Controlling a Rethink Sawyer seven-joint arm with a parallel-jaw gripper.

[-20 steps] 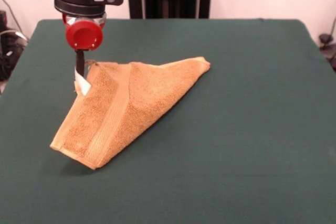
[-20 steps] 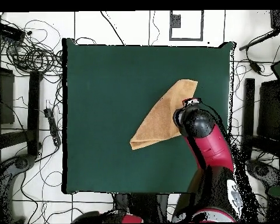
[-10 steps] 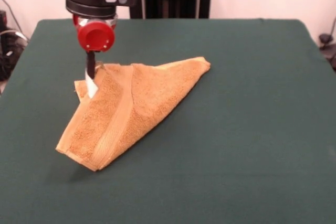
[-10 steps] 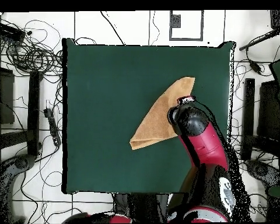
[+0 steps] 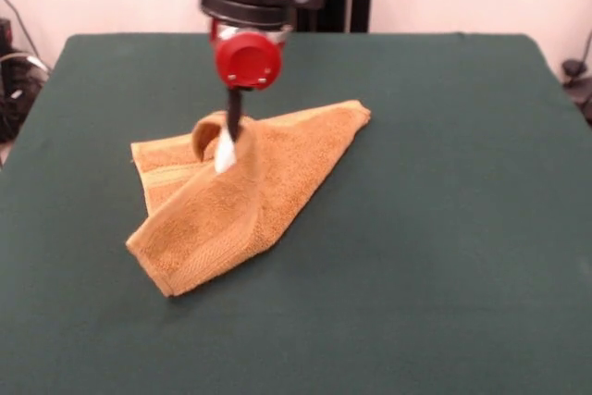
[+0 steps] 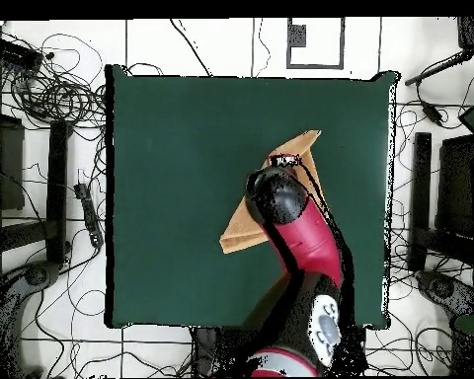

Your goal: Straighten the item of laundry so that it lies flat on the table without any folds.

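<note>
Dark green cloth covers the worktop (image 5: 444, 228) from edge to edge in the front view; pale wall and black posts stand behind it at the top of the frame; in the overhead view tangled cables lie on the white floor at the left side. From the top centre-left of the front view the arm (image 6: 305, 242) comes straight down, its black wrist housing ending in a round red cap; below the cap the slim dark end effector (image 5: 231, 132) points vertically at the cloth. Its fingers are pressed together on a raised fold of the towel (image 5: 245, 196), with the small white tag (image 5: 224, 152) just beside them; the pinched part stands up in a curled loop at the frame's centre-left. The rest of the orange-tan towel lies folded over itself on the worktop, one corner reaching toward the upper right, another toward the lower left, a banded edge showing at the left. Seen from overhead, the red arm rises from the bottom of the frame and covers much of the towel.
</note>
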